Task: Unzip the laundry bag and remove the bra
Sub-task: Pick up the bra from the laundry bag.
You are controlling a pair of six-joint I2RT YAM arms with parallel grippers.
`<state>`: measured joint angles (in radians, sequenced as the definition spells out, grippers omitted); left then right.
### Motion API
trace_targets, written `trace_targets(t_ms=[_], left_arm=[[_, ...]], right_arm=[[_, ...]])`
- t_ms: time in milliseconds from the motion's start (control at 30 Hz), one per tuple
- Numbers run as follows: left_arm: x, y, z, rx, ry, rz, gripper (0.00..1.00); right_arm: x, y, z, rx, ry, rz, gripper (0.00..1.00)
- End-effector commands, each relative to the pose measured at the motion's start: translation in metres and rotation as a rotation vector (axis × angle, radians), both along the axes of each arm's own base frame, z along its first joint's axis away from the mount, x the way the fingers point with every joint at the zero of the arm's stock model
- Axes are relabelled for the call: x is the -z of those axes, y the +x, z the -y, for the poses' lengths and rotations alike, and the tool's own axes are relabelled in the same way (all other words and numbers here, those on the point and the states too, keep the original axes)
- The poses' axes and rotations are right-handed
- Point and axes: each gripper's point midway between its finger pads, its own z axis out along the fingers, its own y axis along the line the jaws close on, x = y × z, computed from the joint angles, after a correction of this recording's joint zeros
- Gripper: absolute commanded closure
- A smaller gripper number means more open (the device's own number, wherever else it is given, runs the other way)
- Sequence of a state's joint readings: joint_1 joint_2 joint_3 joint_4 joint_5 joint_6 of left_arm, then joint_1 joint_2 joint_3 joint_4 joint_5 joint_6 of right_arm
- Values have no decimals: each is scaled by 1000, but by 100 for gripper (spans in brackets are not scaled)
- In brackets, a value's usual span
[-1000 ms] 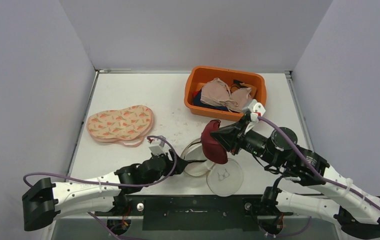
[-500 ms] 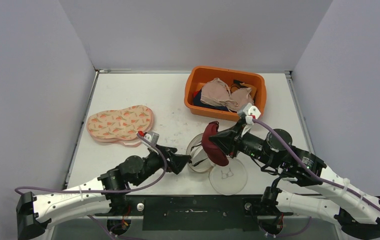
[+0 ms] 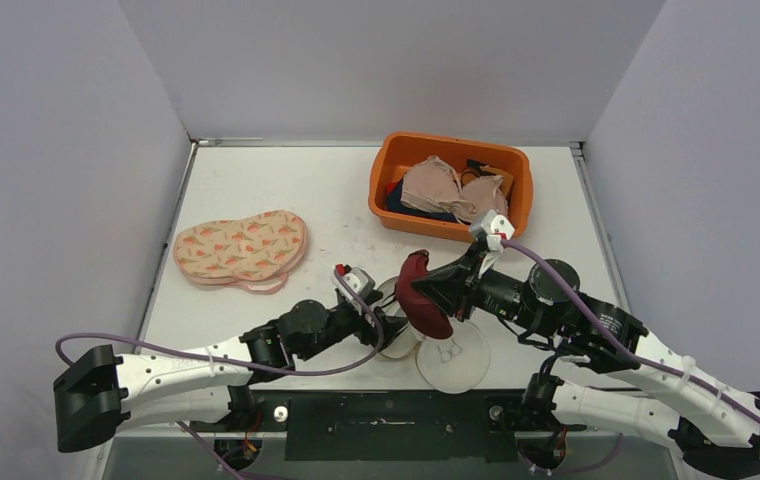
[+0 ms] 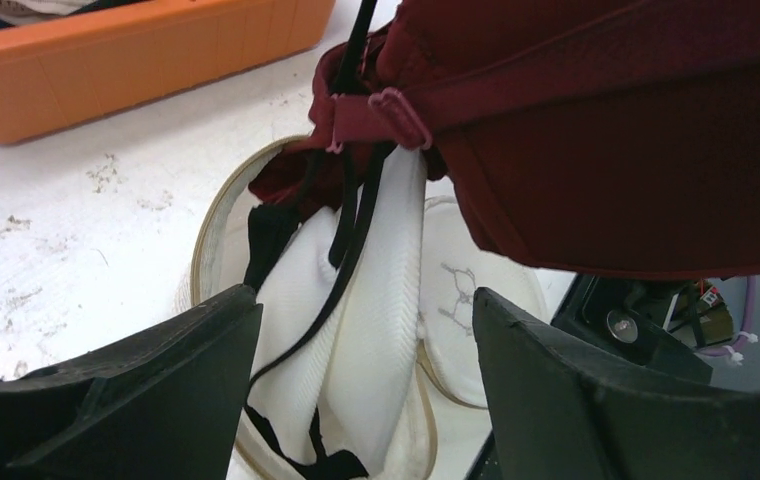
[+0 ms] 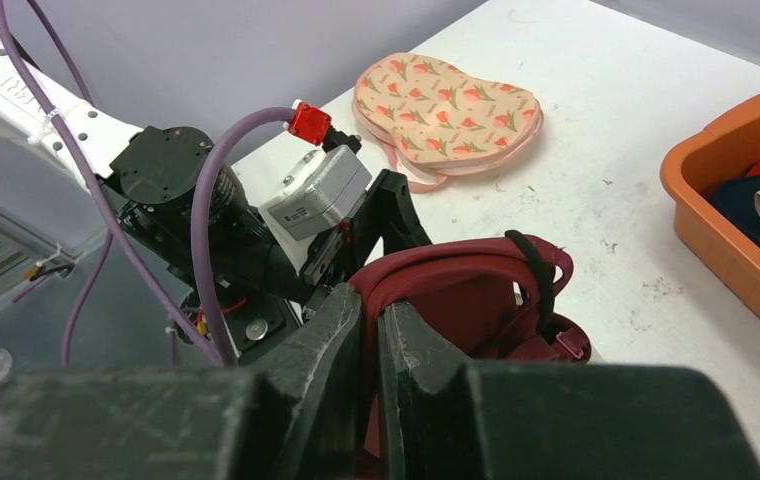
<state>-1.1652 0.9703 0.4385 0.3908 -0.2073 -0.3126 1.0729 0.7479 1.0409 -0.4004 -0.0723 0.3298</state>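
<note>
The white round laundry bag [image 3: 453, 358] lies unzipped near the table's front edge, its two halves spread apart. A dark red bra [image 3: 418, 300] hangs over it, and its black straps [image 4: 356, 230] still trail down into the bag [image 4: 386, 320]. My right gripper [image 3: 436, 288] is shut on the bra's upper edge [image 5: 466, 300], with the jaws [image 5: 374, 340] pinching the red fabric. My left gripper [image 3: 388, 335] is open just under the bra. In the left wrist view its fingers [image 4: 366, 400] straddle the bag's white padded fold without closing on it.
An orange bin [image 3: 386, 165] holding beige and dark garments stands at the back right. A pink patterned pouch [image 3: 241, 247] lies on the left of the table. Grey walls close in the sides and back. Both arms crowd the front centre.
My left gripper has risen, opened wider and moved right, under the bra and over the bag. My right gripper has shifted slightly left with the bra.
</note>
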Motion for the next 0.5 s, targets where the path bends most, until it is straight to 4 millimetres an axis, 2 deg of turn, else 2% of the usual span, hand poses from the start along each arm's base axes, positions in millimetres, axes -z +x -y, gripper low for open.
trace_targets(t_ms=[0, 100, 200, 333, 367, 467], left_arm=[[-39, 1, 15, 38, -92, 92, 28], [-35, -2, 22, 67, -73, 89, 44], [-31, -7, 25, 89, -68, 78, 68], [-29, -18, 24, 108, -94, 56, 96], [-30, -21, 23, 113, -105, 52, 100], [-31, -31, 22, 137, -118, 42, 100]], right_arm=[[-27, -3, -1, -19, 107, 38, 95], [-27, -3, -2, -16, 112, 37, 95], [-27, 2, 2, 18, 118, 38, 95], [-18, 15, 11, 109, 119, 29, 95], [-14, 18, 13, 133, 115, 25, 95], [-3, 26, 17, 186, 106, 14, 95]])
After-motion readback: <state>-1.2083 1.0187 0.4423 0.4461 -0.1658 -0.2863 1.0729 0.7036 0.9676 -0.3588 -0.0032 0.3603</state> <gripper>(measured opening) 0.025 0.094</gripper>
